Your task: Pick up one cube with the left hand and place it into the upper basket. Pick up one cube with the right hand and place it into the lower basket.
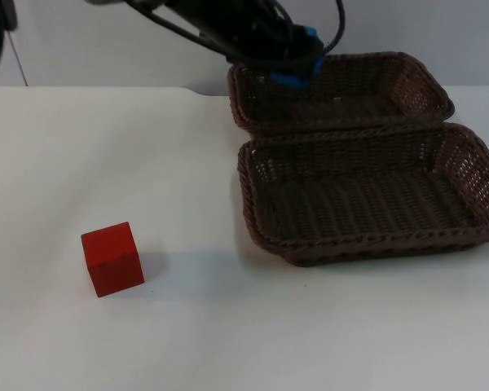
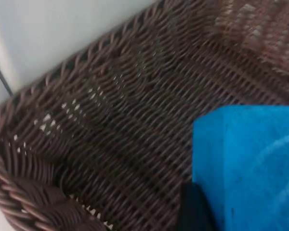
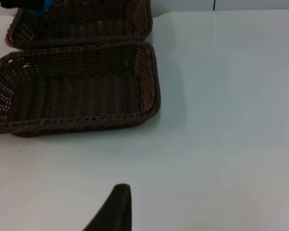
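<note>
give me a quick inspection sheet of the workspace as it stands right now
surface: white table, no marks seen
upper basket: brown wicker, by the wall, left gripper over its left end
lower basket: brown wicker, nothing in it, touching the upper one
blue cube: held above the upper basket's floor
red cube: on the table, apart from the baskets, untouched
clutter: nothing seen
left gripper: shut on the blue cube
right gripper: waits above bare table
cables: left out, robot's own
surroundings: grey partition wall
</note>
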`<state>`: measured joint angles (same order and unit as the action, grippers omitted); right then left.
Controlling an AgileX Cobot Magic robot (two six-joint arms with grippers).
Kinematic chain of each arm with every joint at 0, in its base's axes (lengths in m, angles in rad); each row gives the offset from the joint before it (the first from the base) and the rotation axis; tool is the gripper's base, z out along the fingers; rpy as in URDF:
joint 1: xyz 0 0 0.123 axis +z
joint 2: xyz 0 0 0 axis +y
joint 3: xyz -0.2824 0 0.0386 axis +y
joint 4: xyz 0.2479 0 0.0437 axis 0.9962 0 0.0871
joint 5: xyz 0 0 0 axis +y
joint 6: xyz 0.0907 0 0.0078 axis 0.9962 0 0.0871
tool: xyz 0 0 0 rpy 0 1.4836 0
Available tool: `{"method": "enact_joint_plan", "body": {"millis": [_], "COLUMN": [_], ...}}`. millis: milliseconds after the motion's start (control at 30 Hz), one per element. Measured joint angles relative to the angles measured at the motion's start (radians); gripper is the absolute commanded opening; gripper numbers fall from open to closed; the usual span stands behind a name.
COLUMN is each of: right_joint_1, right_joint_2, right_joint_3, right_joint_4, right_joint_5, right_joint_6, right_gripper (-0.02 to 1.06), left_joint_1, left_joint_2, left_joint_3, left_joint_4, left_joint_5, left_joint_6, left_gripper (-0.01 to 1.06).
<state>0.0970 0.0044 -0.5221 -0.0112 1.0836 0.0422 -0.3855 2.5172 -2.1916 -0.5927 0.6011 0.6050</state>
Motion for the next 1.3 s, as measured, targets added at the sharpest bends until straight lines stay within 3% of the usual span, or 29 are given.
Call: {"method": "enact_joint_plan", "body": {"millis": [633,733,833,867,933,1000,1067,1167,1300], "right_joint_1": [0.000,0.000,0.000,0.000,0.000,0.000,0.000,0.000,0.000], "right_joint_2": [0.000,0.000,0.000,0.000,0.000,0.000,0.000,0.000,0.000], "right_joint_3": [0.000,0.000,0.000,0.000,0.000,0.000,0.000,0.000,0.000], "right_joint_4": [0.000,0.000,0.000,0.000,0.000,0.000,0.000,0.000,0.000], "right_joint_5": [0.000,0.000,0.000,0.000,0.000,0.000,0.000,0.000,0.000], "right_joint_6": [0.000,0.000,0.000,0.000,0.000,0.000,0.000,0.000,0.000], "right_gripper": [1.05,1.05,1.05,1.05,1.05,1.05,1.05,1.05,1.05], "left_joint_1": [0.000,0.000,0.000,0.000,-0.001,-0.001,-0.001,-0.001,-0.001], "left_joint_2": [0.073,0.073,0.073,0.073,0.073,0.073,0.073,0.068,0.046], "left_joint_3": [-0.010,-0.010,-0.010,-0.010,-0.010,-0.010,-0.010,-0.010,-0.010], "left_joint_4": [-0.010,-0.012,-0.012,-0.012,-0.012,-0.012,-0.014,-0.032,-0.036], "left_joint_5": [-0.034,-0.023,-0.007,-0.007,-0.005,-0.005,-0.005,0.019,0.045], "left_joint_6": [-0.007,-0.007,-0.007,-0.007,-0.007,-0.007,-0.007,-0.007,-0.007], "left_gripper": [0.00,0.05,0.24,0.38,0.41,0.63,0.78,0.85,0.86]}}
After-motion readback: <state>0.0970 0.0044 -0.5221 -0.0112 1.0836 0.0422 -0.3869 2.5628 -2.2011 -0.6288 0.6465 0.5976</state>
